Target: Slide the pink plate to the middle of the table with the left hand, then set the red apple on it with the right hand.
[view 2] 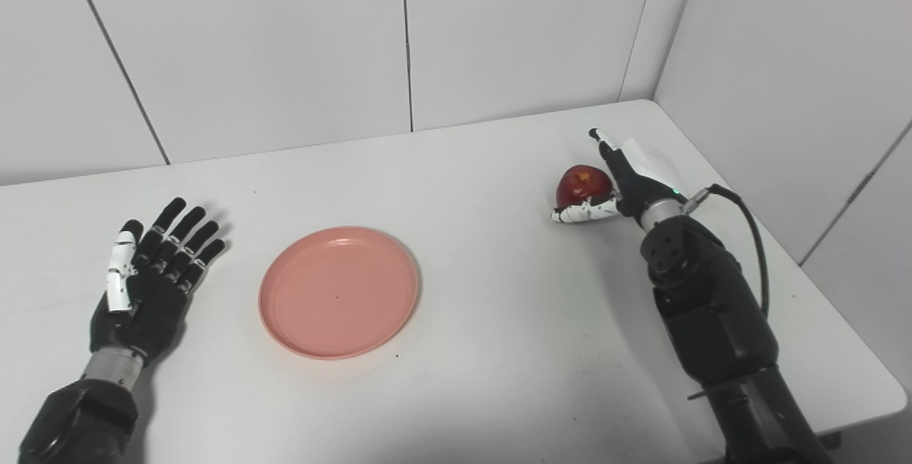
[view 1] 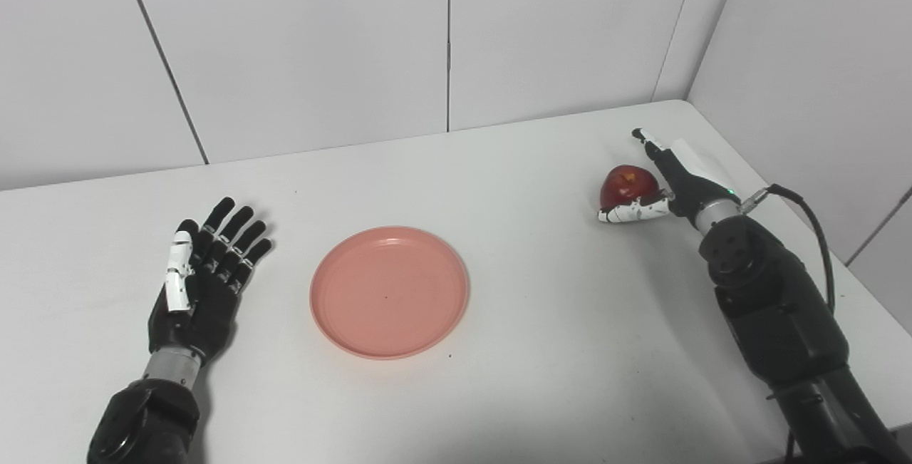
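Plate [view 1: 389,291], pink and round, is lying flat near the middle of the white table [view 1: 541,350], with nothing on it. The left hand [view 1: 199,286] is resting palm up on the table just to the left of the plate, apart from its rim, its fingers [view 1: 235,236] stretched out and spread, holding nothing. The red apple [view 1: 627,186] is sitting on the table toward the far right corner, well apart from the plate. The right hand [view 1: 666,182] is standing right beside the apple on its right side, with the thumb [view 1: 630,212] lying along the near side of the fruit at its base and the other fingers pointing out past it toward the back wall; the hand is opened around the apple rather than clamped on it, though whether the palm is touching the fruit cannot be told
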You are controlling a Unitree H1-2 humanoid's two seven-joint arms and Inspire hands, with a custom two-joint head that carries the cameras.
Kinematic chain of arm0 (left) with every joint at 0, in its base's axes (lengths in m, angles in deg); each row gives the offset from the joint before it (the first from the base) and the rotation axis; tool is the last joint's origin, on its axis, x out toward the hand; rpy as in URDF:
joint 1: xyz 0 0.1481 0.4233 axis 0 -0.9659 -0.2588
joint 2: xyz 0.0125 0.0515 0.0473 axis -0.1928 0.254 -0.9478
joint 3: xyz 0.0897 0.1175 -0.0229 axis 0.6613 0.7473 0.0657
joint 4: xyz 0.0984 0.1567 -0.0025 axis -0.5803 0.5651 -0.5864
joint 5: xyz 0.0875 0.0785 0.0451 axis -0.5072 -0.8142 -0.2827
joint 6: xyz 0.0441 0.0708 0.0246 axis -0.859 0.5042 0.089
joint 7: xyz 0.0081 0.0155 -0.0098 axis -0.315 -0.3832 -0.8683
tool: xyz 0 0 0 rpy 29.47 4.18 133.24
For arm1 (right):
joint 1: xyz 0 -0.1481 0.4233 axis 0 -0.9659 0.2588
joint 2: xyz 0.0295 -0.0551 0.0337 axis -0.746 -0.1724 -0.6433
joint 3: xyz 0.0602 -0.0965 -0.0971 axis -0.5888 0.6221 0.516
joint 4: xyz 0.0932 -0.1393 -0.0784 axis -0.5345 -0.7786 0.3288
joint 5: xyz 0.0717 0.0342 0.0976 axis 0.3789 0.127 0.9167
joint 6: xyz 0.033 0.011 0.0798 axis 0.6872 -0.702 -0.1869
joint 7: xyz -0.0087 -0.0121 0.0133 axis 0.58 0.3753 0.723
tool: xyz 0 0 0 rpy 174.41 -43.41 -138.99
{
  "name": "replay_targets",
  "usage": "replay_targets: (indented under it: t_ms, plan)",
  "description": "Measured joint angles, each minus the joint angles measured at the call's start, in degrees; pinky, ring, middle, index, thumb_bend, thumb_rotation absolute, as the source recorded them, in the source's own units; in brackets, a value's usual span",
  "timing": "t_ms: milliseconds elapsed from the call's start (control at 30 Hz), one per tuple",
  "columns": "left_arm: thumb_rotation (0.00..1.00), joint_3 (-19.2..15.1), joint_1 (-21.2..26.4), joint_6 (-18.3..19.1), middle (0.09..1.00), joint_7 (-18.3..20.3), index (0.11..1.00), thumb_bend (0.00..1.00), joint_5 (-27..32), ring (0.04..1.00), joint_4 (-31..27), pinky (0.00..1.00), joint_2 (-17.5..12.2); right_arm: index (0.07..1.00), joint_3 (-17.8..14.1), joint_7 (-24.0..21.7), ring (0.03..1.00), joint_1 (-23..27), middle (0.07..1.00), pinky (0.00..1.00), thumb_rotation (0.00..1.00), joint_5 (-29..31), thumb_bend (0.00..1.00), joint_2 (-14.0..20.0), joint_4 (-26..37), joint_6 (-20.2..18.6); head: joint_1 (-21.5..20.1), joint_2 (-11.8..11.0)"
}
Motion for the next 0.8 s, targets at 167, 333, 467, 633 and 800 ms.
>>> replay_targets:
  t_ms: [167,333,467,633,800]
  plan:
    - [1.00,0.0,0.0,0.0,0.891,0.0,0.876,0.34,0.0,0.877,0.0,0.88,0.0,0.939,0.0,-0.1,0.896,0.0,0.931,0.78,0.30,0.0,1.00,0.0,-0.5,0.0,0.1,0.0]
    - [1.00,0.0,0.0,0.1,0.890,0.0,0.875,0.34,0.0,0.878,0.0,0.88,0.0,0.906,-0.4,-0.7,0.798,0.0,0.859,0.64,0.31,-0.7,1.00,-0.1,-0.6,0.0,0.3,0.0]
    - [1.00,0.1,0.0,0.2,0.891,0.0,0.877,0.35,0.0,0.878,-0.1,0.88,0.0,0.881,-0.4,-0.7,0.799,0.0,0.854,0.67,0.31,-0.7,1.00,-0.1,-0.8,0.0,0.2,-0.1]
    - [1.00,0.1,0.0,0.2,0.893,0.1,0.878,0.35,0.0,0.880,-0.1,0.88,-0.1,0.835,-0.2,-0.2,0.776,0.2,0.824,0.68,0.30,0.4,0.96,-0.1,-1.9,0.0,0.3,-0.2]
    - [1.00,0.2,0.0,0.2,0.887,0.1,0.871,0.35,0.0,0.875,-0.1,0.88,-0.1,0.776,0.6,2.1,0.719,0.2,0.765,0.63,0.28,2.4,0.93,-0.1,-2.8,0.1,0.3,-0.2]
